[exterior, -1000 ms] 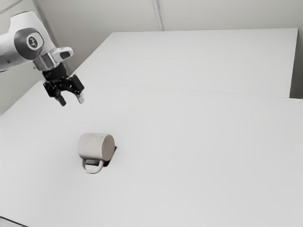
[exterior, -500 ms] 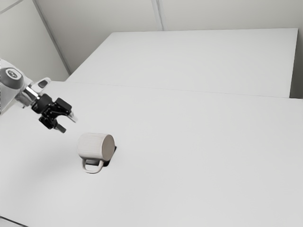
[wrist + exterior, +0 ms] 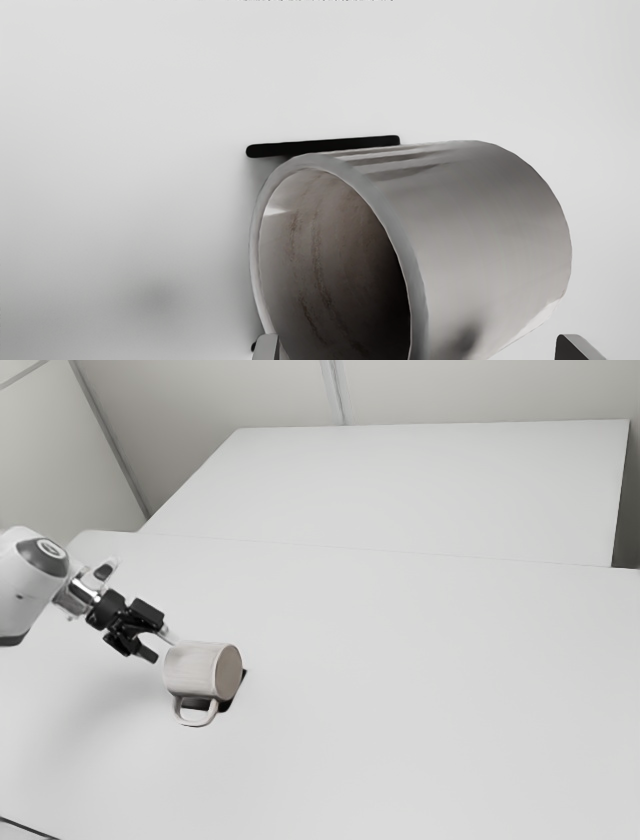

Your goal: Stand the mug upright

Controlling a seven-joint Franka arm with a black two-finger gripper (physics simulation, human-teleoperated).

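Honestly, my two-finger gripper (image 3: 162,648) is spread apart right by the mug (image 3: 198,669), which lies on its side on the white table (image 3: 450,690). A fingertip knocking its rim (image 3: 416,290) off-centre could roll it away.
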